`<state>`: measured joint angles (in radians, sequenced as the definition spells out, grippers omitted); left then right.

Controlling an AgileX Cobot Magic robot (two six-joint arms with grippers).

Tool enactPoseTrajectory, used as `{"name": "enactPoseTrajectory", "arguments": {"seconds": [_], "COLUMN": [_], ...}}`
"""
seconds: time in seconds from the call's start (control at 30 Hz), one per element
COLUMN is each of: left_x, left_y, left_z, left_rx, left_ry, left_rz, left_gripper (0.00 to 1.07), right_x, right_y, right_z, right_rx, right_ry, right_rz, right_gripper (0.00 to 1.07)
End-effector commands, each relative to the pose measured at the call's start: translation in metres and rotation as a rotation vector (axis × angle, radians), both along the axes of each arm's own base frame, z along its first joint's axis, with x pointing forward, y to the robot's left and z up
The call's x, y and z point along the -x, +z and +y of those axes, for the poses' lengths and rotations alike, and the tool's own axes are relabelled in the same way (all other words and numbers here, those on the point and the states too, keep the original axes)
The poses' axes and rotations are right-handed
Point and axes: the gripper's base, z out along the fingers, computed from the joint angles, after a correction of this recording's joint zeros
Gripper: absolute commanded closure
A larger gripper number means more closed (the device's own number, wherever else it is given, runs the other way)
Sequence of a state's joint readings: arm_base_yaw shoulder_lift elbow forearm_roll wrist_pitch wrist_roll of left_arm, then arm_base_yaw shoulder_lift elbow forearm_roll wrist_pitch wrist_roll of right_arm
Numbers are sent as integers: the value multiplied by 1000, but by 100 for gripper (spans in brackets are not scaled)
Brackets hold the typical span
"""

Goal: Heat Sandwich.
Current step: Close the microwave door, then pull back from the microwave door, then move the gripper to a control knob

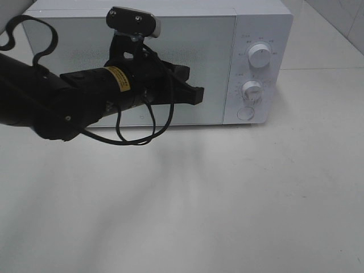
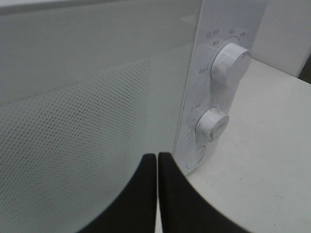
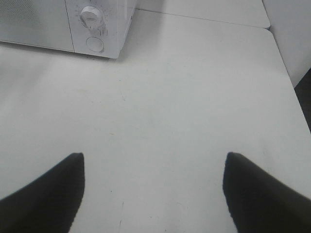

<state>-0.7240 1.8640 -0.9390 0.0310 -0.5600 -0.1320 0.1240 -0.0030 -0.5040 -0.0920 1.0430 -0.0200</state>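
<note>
White microwave (image 1: 210, 62), left gripper (image 2: 157, 160) pressed together just before it, right gripper (image 3: 153, 162) spread.

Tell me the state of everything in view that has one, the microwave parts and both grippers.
microwave door, shut.
upper dial, setting too small to read.
lower dial, setting too small to read.
round button, nothing touching it.
left gripper, shut, empty, in front of the door.
right gripper, open, empty, over the table.
</note>
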Motion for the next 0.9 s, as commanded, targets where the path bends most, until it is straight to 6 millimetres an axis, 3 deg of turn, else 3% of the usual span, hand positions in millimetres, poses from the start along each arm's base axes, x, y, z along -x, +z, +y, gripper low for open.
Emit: {"name": "enactPoseTrajectory", "arguments": {"seconds": [0.03, 0.1, 0.17, 0.23, 0.27, 0.3, 0.33, 0.37, 0.67, 0.9], "left_x": [14, 19, 31, 38, 38, 43, 46, 48, 67, 75], "left_y": [9, 10, 13, 17, 17, 17, 17, 17, 10, 21], "left_z": [10, 14, 25, 32, 32, 37, 40, 42, 61, 84], "left_rx": [6, -4, -30, -52, -52, -78, -105, -130, -384, -474], "left_ry": [1, 2, 12, 17, 17, 31, 34, 37, 39, 106], "left_rz": [21, 33, 94, 131, 131, 190, 221, 247, 451, 590], "left_gripper": [104, 100, 79, 51, 51, 21, 7, 1, 3, 3], "right_x": [3, 3, 3, 3, 3, 3, 3, 3, 3, 3], "right_y": [0, 0, 0, 0, 0, 0, 0, 0, 0, 0], "right_z": [-1, -1, -1, -1, -1, -1, -1, -1, -1, -1], "right_rx": [-6, -6, -6, -6, -6, -6, -6, -6, -6, -7], "right_ry": [-11, -11, -11, -11, -11, -11, -11, -11, -11, -12], "right_rz": [-33, -33, -33, -33, -33, -33, -33, -33, -33, -33], "right_gripper": [31, 31, 31, 31, 31, 31, 31, 31, 31, 31]}}
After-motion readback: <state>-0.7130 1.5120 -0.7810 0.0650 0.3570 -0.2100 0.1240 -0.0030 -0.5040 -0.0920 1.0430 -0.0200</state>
